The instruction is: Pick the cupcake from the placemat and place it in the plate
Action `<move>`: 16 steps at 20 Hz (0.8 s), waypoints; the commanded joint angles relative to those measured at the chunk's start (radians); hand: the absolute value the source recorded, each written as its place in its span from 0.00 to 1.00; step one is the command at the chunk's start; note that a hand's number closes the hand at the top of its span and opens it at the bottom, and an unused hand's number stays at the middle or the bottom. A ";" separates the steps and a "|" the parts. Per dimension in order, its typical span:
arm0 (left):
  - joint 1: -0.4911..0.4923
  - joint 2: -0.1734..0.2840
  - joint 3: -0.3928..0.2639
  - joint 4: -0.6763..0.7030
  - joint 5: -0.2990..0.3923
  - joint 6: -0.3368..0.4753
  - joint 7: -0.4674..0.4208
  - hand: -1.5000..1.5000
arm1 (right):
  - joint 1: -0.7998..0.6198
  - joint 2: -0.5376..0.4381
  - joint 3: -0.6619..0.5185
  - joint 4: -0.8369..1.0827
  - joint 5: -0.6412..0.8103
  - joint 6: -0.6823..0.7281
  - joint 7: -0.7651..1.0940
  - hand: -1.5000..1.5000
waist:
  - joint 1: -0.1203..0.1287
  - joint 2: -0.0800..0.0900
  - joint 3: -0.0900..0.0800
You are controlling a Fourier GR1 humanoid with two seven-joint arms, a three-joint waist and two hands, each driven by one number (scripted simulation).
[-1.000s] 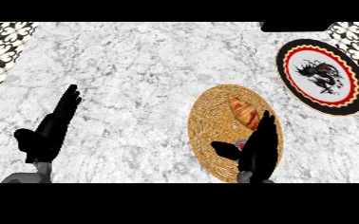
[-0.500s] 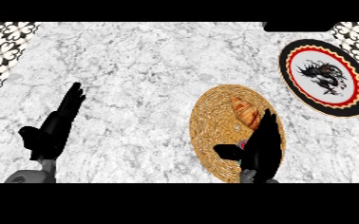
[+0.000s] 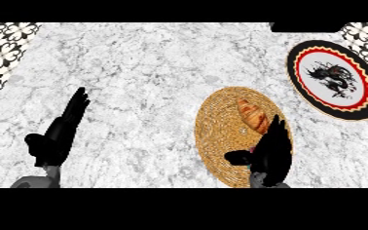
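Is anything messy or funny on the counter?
Nothing is spilled or broken. One oddity: the woven placemat holds a croissant as well as the cupcake, which the right hand mostly hides. The plate sits flat with nothing on it.

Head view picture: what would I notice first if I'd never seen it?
Probably the plate with a dark dragon picture, far right on the marble counter. Next, the round woven placemat with the right hand over it. The left hand rests open at lower left.
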 commanded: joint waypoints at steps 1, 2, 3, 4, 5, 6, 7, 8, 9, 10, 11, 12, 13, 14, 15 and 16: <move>-0.012 -0.001 0.017 0.012 0.003 -0.016 0.012 0.50 | -0.064 0.005 0.000 0.046 -0.074 0.002 0.170 1.00 | 0.003 0.001 0.001; -0.012 -0.019 0.009 0.030 -0.011 -0.008 -0.016 0.50 | -0.056 0.005 0.022 0.085 -0.101 0.023 0.131 1.00 | 0.003 0.002 0.001; 0.002 0.019 0.027 -0.011 0.003 -0.038 0.014 0.50 | -0.083 0.005 0.026 0.113 -0.105 -0.009 0.126 1.00 | 0.006 0.001 0.001; -0.058 -0.021 0.020 0.050 -0.024 -0.001 0.004 0.50 | -0.045 0.005 0.052 0.070 -0.088 0.015 0.134 1.00 | -0.002 0.001 0.001; -0.002 0.007 0.035 -0.006 0.002 -0.039 0.015 0.50 | -0.084 0.005 0.024 0.088 -0.082 0.005 0.125 1.00 | 0.003 0.000 0.001; -0.012 -0.015 0.015 -0.054 -0.017 -0.005 0.056 0.50 | -0.081 0.005 -0.004 0.099 -0.084 0.004 0.085 1.00 | 0.003 0.000 0.001; -0.057 0.013 0.041 -0.027 -0.005 -0.022 0.089 0.50 | -0.091 0.005 0.014 0.117 -0.088 -0.005 0.091 1.00 | 0.002 0.001 0.001; 0.020 -0.005 0.031 0.011 -0.019 -0.041 -0.021 0.50 | -0.079 0.005 -0.039 0.048 -0.083 0.065 0.073 1.00 | 0.000 0.000 0.000; -0.034 -0.020 0.044 0.053 -0.017 -0.030 0.008 0.50 | -0.060 0.005 0.009 0.113 -0.073 -0.030 0.057 1.00 | -0.001 0.001 0.001; 0.001 -0.028 0.029 -0.002 -0.026 -0.021 0.021 0.50 | -0.081 0.005 0.018 0.088 -0.064 -0.005 0.086 1.00 | 0.001 0.000 0.001; -0.020 0.006 0.069 0.091 -0.008 -0.076 -0.048 0.50 | -0.097 0.005 0.011 0.137 -0.048 -0.025 0.071 1.00 | 0.000 0.002 0.000; -0.012 -0.037 0.017 -0.006 -0.037 -0.029 0.037 0.50 | -0.125 0.004 0.025 0.144 -0.018 -0.046 0.086 1.00 | 0.003 0.000 0.001; 0.043 0.014 0.046 -0.093 0.013 -0.062 0.081 0.50 | -0.007 -0.152 -0.108 0.053 -0.193 0.052 -0.194 1.00 | 0.002 -0.002 0.002; -0.010 -0.043 0.024 -0.016 -0.035 0.012 0.043 0.50 | 0.026 -0.280 -0.140 0.024 -0.308 0.086 -0.354 1.00 | -0.020 0.000 0.003; -0.009 -0.007 0.058 -0.004 -0.009 -0.019 0.032 0.50 | 0.065 -0.348 -0.143 0.057 -0.315 0.075 -0.444 1.00 | -0.031 0.004 0.006; 0.013 -0.019 0.042 -0.007 -0.016 -0.018 0.023 0.50 | 0.061 -0.396 -0.155 0.056 -0.321 0.099 -0.483 1.00 | -0.038 0.002 0.008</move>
